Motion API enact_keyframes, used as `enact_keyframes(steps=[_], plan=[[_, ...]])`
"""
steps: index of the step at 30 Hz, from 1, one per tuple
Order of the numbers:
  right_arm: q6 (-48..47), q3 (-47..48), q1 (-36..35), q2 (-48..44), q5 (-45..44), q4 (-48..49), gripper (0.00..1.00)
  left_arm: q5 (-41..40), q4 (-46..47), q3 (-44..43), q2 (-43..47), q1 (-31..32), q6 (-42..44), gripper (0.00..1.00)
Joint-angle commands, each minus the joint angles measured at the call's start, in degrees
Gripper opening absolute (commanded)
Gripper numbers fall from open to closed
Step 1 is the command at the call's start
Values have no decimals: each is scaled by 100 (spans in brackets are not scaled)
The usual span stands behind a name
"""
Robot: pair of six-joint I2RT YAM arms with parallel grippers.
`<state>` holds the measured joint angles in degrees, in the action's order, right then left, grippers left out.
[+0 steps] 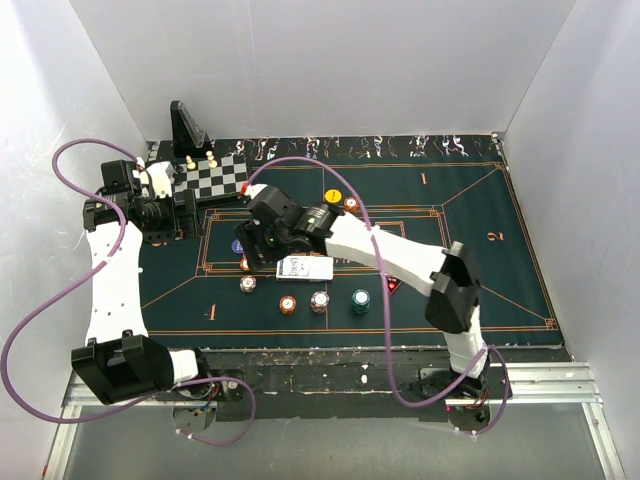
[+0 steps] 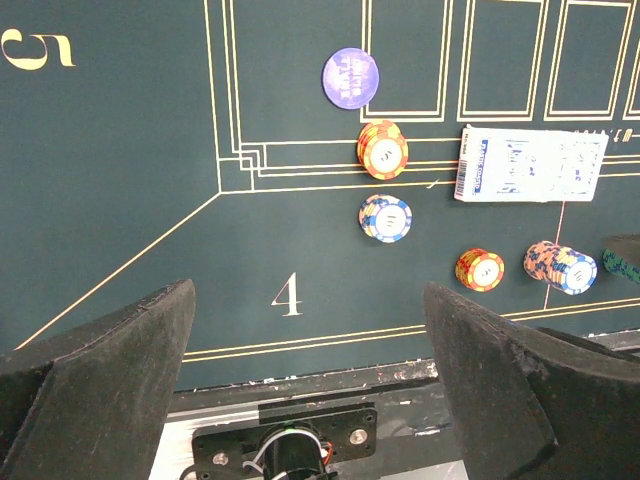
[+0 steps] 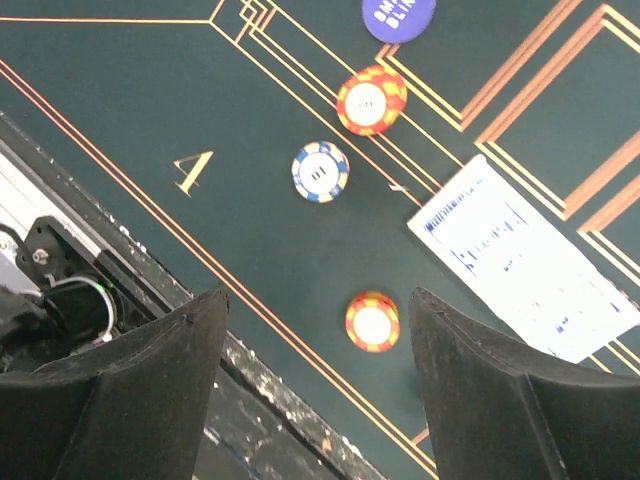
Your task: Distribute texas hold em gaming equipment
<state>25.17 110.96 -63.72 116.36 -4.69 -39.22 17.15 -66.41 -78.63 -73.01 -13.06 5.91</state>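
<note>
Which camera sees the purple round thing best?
Left wrist view: the purple disc shows whole and near. The right wrist view crops it at the top edge; the top view shows it tiny.

White walls point(image 1: 320, 60) enclose the dark green mat point(image 1: 510, 270).

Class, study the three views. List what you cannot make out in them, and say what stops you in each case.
Top view: purple disc partly under the right arm; red marker partly behind it.
Left wrist view: teal chips cut off by the right edge.
Right wrist view: purple disc cut off by the top edge; card box print too blurred to read.
</note>
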Motion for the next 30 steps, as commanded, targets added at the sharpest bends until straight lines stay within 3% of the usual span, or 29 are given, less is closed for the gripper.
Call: enact_keyframes(steps=[1,7,12,22,30], plan=[[93,-898,18,-692,-506,-164,80,183,-100,-197,156,-48,24,98],[401,-2655,158,-1527,-612,134,84,140,-65,14,226,-47,103,98],[568,-3378,255,-1774,-551,275,85,149,-65,14,217,-48,121,98],[621,-3528,264,-1493,-489,450,86,114,-56,-12,182,-48,121,98],[630,-3546,273,-1256,-437,565,79,96,-12,41,226,-48,112,98]])
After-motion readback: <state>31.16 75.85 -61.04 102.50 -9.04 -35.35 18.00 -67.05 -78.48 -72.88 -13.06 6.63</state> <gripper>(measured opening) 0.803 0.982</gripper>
